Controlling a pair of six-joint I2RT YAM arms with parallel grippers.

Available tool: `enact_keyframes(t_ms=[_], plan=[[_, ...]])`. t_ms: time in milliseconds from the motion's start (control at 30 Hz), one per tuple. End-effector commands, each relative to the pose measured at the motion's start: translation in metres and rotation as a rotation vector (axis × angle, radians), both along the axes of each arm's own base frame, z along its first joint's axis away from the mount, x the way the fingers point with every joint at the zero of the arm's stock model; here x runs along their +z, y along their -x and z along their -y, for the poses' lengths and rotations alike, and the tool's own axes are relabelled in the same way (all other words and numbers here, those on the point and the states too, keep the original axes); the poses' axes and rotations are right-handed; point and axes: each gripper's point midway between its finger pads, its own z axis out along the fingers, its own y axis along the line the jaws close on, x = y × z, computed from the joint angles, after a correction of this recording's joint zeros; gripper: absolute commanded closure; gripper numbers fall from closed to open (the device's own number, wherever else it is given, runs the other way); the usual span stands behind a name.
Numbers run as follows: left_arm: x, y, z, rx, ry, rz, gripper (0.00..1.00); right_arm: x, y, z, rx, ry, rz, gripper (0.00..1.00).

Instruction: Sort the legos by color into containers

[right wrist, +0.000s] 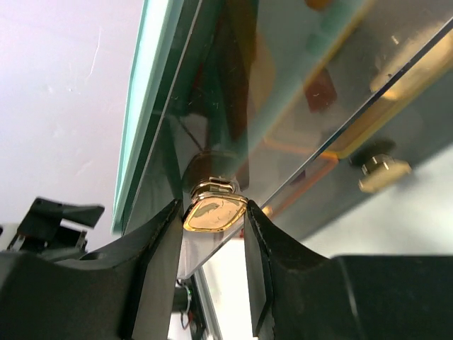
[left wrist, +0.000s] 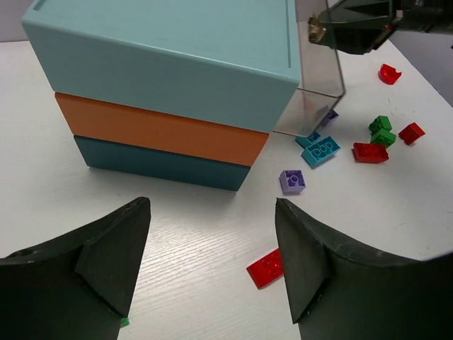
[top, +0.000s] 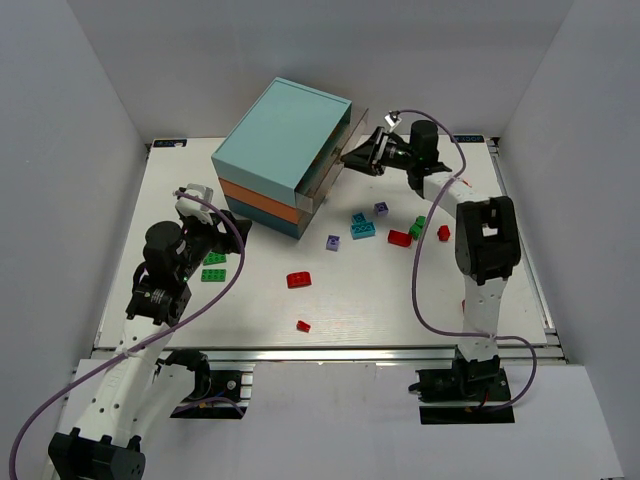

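The chest [top: 283, 150] has teal, orange and blue layers and stands at the back middle. My right gripper [top: 352, 157] is shut on the gold handle [right wrist: 214, 211] of the top drawer, whose tinted front [left wrist: 320, 78] stands a little out from the chest. My left gripper [top: 226, 226] is open and empty, high over the table left of the chest, with a red lego [left wrist: 265, 268] beside its right finger. Loose legos lie right of the chest: teal [top: 362, 228], lavender [top: 333, 242], red [top: 399, 238] and green [top: 417, 228].
Two green legos [top: 213, 266] lie beside my left arm. A red lego [top: 298, 279] and a small red one [top: 303, 326] lie in the middle front. Another red one [top: 443, 232] lies by my right arm. White walls close in the table on three sides.
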Motion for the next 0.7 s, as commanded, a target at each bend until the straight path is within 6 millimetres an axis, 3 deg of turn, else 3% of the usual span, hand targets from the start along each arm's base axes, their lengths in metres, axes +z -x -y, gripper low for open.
enact_keyframes(t_ms=[0, 200, 233, 300, 333, 367, 533, 667], plan=[[0.019, 0.0, 0.0, -0.003, 0.012, 0.039, 0.19, 0.025, 0.011, 0.022, 0.014, 0.01, 0.139, 0.9], [0.016, -0.002, -0.002, 0.01, 0.01, 0.031, 0.19, 0.024, 0.022, 0.035, 0.011, 0.018, 0.134, 0.85], [0.016, -0.003, -0.003, 0.016, 0.009, 0.031, 0.18, 0.022, 0.022, 0.037, 0.007, 0.02, 0.128, 0.81], [0.013, -0.004, -0.003, 0.022, 0.007, 0.022, 0.18, 0.023, 0.023, 0.04, 0.012, 0.022, 0.136, 0.62], [0.014, -0.004, -0.004, 0.027, 0.009, 0.023, 0.18, 0.023, 0.022, 0.041, 0.02, 0.022, 0.14, 0.27], [0.012, -0.005, -0.006, 0.038, 0.008, 0.016, 0.17, 0.027, 0.026, 0.039, 0.056, 0.014, 0.15, 0.11], [0.002, -0.012, -0.011, 0.079, 0.006, -0.026, 0.14, 0.025, 0.04, 0.044, 0.097, 0.021, 0.164, 0.11], [-0.01, -0.019, -0.02, 0.15, 0.005, -0.083, 0.15, 0.022, 0.063, 0.056, 0.098, 0.081, 0.178, 0.11]])
